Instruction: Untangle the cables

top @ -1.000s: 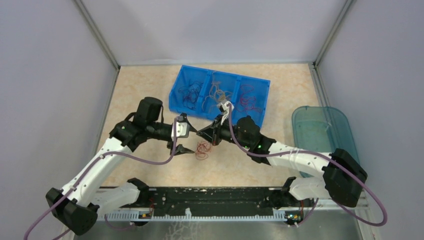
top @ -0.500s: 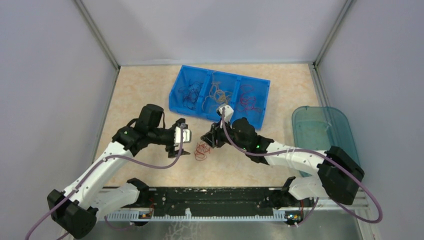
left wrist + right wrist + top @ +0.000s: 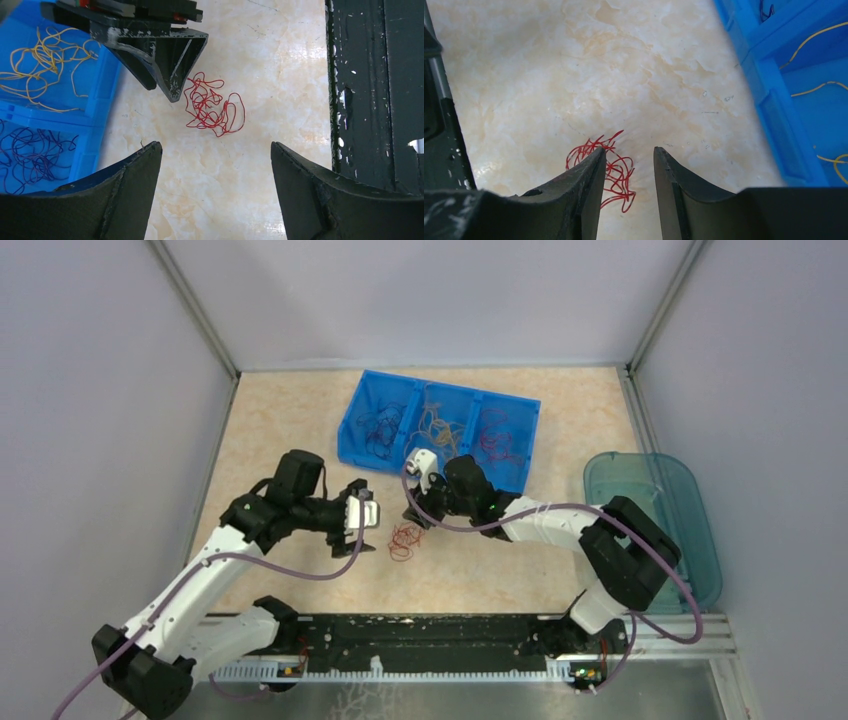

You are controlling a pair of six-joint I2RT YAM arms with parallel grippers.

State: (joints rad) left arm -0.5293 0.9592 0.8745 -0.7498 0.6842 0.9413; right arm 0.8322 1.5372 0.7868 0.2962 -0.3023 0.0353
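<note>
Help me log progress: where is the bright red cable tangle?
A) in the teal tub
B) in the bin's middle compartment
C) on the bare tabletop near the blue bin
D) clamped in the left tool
C: the red cable tangle lies on the tabletop, outside the blue bin.

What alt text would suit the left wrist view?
A tangle of red cables lies on the beige table beyond the left gripper's open fingers, beside the right gripper's tip. A blue bin at left holds yellow cables and purple cables.
</note>
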